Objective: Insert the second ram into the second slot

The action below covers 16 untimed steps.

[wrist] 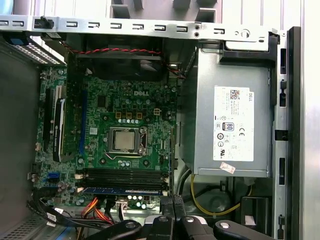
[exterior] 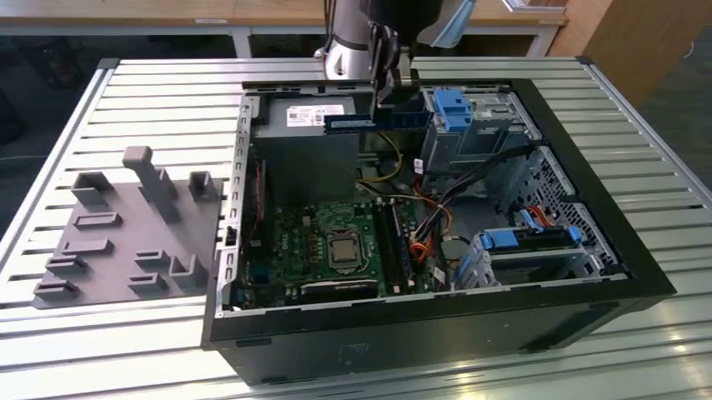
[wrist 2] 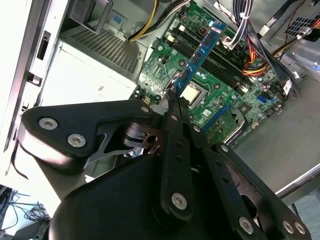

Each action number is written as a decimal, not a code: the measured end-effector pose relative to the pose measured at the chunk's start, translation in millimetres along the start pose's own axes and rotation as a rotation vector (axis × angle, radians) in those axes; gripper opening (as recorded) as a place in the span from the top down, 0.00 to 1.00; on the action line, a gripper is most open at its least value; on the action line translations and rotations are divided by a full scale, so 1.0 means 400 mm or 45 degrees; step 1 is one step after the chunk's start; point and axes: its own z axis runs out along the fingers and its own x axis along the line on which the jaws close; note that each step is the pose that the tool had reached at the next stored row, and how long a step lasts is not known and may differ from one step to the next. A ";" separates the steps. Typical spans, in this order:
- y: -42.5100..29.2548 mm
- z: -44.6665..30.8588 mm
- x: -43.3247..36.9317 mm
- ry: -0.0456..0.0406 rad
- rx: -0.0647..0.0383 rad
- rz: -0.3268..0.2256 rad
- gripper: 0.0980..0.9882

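Ribbed metal table [exterior: 167, 100], open computer case [exterior: 445, 312] beneath pincer [wrist 2: 172, 96], clamped tight on second ram [wrist 2: 200, 55], well above motherboard [wrist 2: 156, 70]. Light, stiff, fragile stick: best held by bare board edges, clear of chips.

the second ram [exterior: 347, 123] hangs over the case [exterior: 445, 329], a fixture plate [exterior: 112, 258] at the exterior view's left.

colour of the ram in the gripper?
Blue. The ram shows best in the second wrist view, held by the gripper.
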 end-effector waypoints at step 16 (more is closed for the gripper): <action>0.001 0.000 0.020 0.000 0.000 0.000 0.98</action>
